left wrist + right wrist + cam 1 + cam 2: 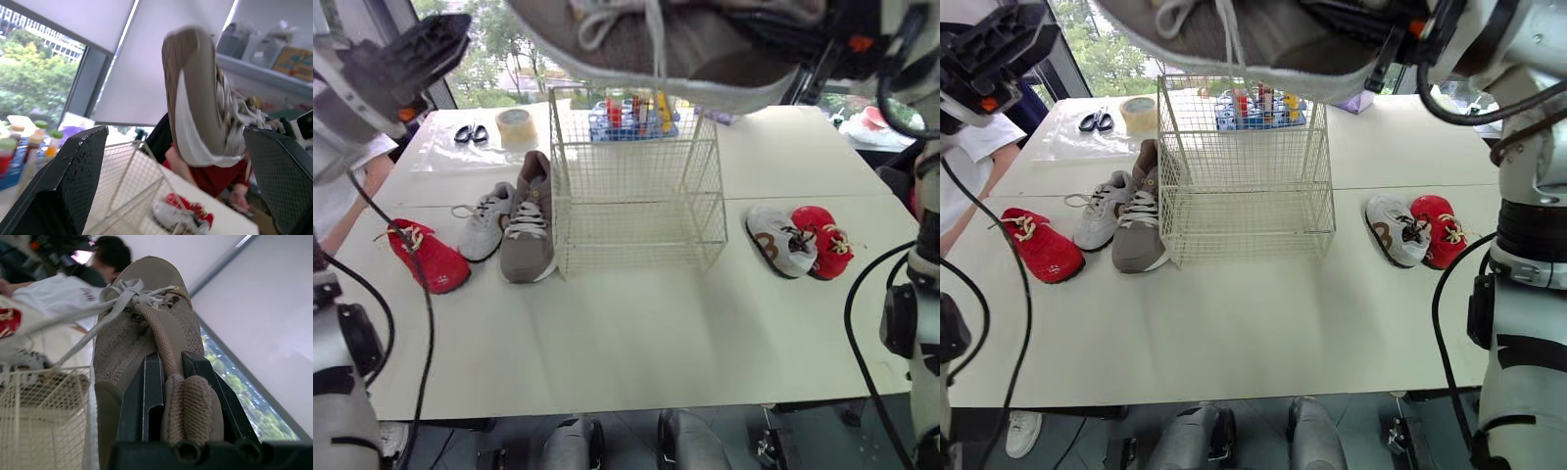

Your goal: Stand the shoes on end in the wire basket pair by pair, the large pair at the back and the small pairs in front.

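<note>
Right claw: my right gripper is clamped on the heel collar of 1 large taupe shoe, 1 black finger inside the opening and 1 outside.
Held shoe: it hangs high in the air, up over the wire basket, toe pointing toward my left side, laces dangling down toward the basket's top edge.
Left claw: my left gripper is raised off to the left, fingers spread wide with nothing between them; the held shoe sits well apart from it.
Basket: upright at the middle of the white table.
Left of basket: the other large taupe shoe lies flat just beside the basket wall, a small grey shoe against it, a small red shoe farther out.
Right of basket: 1 small grey shoe and 1 small red shoe, touching.
Back of table: tape roll, scissors, blue tray of bottles.
Edge: a person in a white shirt stands at the table's left side.
</note>
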Motion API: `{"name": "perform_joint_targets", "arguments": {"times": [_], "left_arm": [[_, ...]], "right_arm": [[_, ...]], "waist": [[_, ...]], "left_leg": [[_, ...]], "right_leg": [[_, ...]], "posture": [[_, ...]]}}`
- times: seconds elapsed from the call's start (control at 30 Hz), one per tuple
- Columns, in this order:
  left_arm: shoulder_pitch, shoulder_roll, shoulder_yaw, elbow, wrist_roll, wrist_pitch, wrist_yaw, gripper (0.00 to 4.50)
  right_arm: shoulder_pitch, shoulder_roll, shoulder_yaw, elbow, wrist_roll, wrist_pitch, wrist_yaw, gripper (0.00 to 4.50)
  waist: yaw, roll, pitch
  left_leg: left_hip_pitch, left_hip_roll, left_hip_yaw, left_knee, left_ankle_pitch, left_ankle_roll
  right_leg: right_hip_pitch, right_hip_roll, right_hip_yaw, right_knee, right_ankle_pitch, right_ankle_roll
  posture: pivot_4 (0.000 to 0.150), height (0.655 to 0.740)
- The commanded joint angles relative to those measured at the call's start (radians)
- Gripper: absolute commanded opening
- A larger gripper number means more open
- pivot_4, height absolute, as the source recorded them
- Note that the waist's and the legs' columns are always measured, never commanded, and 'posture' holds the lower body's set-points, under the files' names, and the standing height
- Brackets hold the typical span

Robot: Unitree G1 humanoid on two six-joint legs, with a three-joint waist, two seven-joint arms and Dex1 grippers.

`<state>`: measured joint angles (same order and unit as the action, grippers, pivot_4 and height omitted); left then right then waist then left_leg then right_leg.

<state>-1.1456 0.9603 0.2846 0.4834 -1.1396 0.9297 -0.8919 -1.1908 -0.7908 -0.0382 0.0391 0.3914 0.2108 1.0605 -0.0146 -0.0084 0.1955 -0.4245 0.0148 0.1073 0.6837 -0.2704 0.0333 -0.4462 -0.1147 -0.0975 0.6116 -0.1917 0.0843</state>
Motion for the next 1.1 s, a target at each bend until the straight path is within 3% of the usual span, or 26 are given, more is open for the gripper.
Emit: {"name": "perform_joint_targets", "arguments": {"times": [0.03, 0.3, 0.43, 0.53, 0.6, 0.63, 0.73, 0.87, 1.0, 1.03, 1.1], "left_arm": [[-0.102, 0.012, -0.047, 0.028, 0.085, 0.019, -0.119, 4.5], [-0.218, -0.074, -0.154, 0.095, 0.244, 0.047, -0.28, 4.5], [-0.264, -0.11, -0.151, 0.166, 0.292, 0.051, -0.328, 3.21], [-0.27, -0.125, -0.146, 0.175, 0.317, 0.063, -0.361, 1.69], [-0.265, -0.137, -0.138, 0.159, 0.326, 0.071, -0.364, 0.94], [-0.262, -0.145, -0.13, 0.151, 0.326, 0.077, -0.359, 0.7], [-0.251, -0.166, -0.091, 0.131, 0.316, 0.087, -0.328, 0.7], [-0.213, -0.201, 0.026, 0.094, 0.275, 0.108, -0.224, 0.66], [-0.096, -0.28, 0.234, -0.049, 0.157, 0.132, -0.011, 0.66], [-0.06, -0.312, 0.292, -0.097, 0.114, 0.137, 0.057, 0.66], [0.014, -0.395, 0.393, -0.215, 0.019, 0.123, 0.196, 0.66]], "right_arm": [[-0.056, 0.02, -0.019, 0.016, -0.007, -0.101, 0.03, 0.13], [-0.053, 0.08, 0.018, 0.001, -0.032, -0.165, 0.049, 0.13], [-0.039, 0.08, 0.021, -0.037, -0.037, -0.159, 0.046, 0.13], [-0.025, 0.072, 0.023, -0.06, -0.045, -0.153, 0.046, 0.13], [-0.018, 0.066, 0.023, -0.07, -0.054, -0.149, 0.039, 0.13], [-0.015, 0.063, 0.023, -0.073, -0.064, -0.145, 0.03, 0.13], [-0.003, 0.056, 0.021, -0.07, -0.088, -0.137, 0.007, 0.13], [0.017, 0.066, -0.033, -0.048, -0.054, -0.051, -0.07, 2.07], [0.077, 0.106, -0.212, -0.062, 0.086, 0.139, -0.274, 4.13], [0.102, 0.134, -0.27, -0.078, 0.131, 0.184, -0.351, 4.48], [0.156, 0.222, -0.394, -0.118, 0.265, 0.272, -0.519, 4.48]], "waist": [[0.004, 0.0, 0.0], [0.001, 0.0, 0.0], [0.0, 0.0, 0.0], [-0.003, 0.0, 0.0], [-0.002, 0.0, 0.001], [-0.002, 0.0, 0.001], [0.0, 0.0, 0.001], [0.003, -0.001, 0.001], [0.001, -0.001, 0.001], [0.002, -0.001, 0.0], [0.001, -0.001, 0.0]], "left_leg": [[0.0, 0.0, 0.0, 0.0, 0.0, 0.0], [-0.001, 0.0, 0.0, 0.0, 0.0, 0.0], [-0.001, 0.0, 0.0, 0.0, 0.0, 0.0], [-0.001, 0.0, 0.0, 0.0, 0.0, 0.0], [-0.001, 0.0, 0.0, 0.0, 0.0, 0.0], [-0.001, 0.0, 0.0, 0.0, 0.0, 0.0], [-0.001, 0.0, 0.0, 0.001, 0.0, 0.0], [-0.001, 0.0, 0.0, 0.001, 0.0, 0.0], [-0.001, 0.0, -0.001, 0.002, 0.0, 0.0], [-0.001, 0.0, -0.001, 0.002, 0.0, 0.0], [0.0, 0.0, -0.002, 0.001, 0.0, -0.001]], "right_leg": [[0.0, 0.0, 0.0, 0.0, 0.0, 0.0], [0.0, -0.001, 0.0, 0.001, 0.0, 0.0], [-0.001, -0.001, 0.0, 0.002, 0.0, 0.0], [-0.001, -0.001, 0.0, 0.002, -0.001, 0.001], [-0.001, -0.001, 0.0, 0.002, -0.001, 0.001], [-0.001, -0.001, 0.0, 0.002, -0.001, 0.001], [-0.001, -0.001, 0.0, 0.002, -0.001, 0.001], [-0.001, -0.002, 0.0, 0.003, -0.001, 0.001], [-0.001, -0.003, 0.0, 0.003, 0.0, 0.001], [-0.001, -0.003, 0.0, 0.004, 0.0, 0.001], [0.001, -0.004, 0.0, 0.004, 0.0, 0.001]], "posture": [[0.15, 0.74], [0.15, 0.74], [0.15, 0.74], [0.15, 0.74], [0.15, 0.74], [0.15, 0.74], [0.15, 0.74], [0.15, 0.74], [0.15, 0.74], [0.15, 0.74], [0.15, 0.74]]}}
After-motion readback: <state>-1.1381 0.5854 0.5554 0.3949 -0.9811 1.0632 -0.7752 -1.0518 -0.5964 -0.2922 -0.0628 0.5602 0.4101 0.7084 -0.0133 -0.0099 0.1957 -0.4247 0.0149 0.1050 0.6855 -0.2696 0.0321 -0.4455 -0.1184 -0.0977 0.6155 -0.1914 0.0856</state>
